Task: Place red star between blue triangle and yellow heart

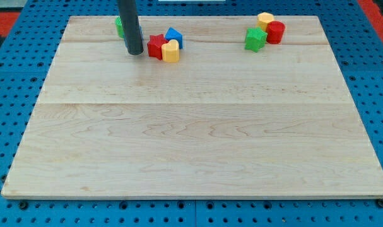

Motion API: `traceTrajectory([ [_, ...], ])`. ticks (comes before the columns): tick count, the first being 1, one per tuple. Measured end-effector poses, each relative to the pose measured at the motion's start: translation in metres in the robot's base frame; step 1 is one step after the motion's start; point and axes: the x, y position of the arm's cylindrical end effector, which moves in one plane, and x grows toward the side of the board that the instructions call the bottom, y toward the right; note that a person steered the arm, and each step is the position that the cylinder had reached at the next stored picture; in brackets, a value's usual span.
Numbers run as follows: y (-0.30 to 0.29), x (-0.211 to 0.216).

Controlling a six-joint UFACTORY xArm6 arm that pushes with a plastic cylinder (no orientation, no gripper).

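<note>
The red star (155, 46) lies near the view's top left of centre on the wooden board (197, 139). It touches the yellow heart (170, 52) on its right and the blue triangle (174, 36) at its upper right. The three form a tight cluster. My tip (134, 52) rests on the board just left of the red star, a small gap apart. The dark rod rises from it out of the view's top.
A green block (118, 26) sits behind the rod at the top left, partly hidden. At the top right a green star (255, 39), a red cylinder (275, 32) and a yellow block (265, 19) sit together. Blue pegboard surrounds the board.
</note>
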Motion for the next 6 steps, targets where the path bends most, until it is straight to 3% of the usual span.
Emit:
traceTrajectory([
  [4,0.079,-0.045],
  [6,0.172,-0.047],
])
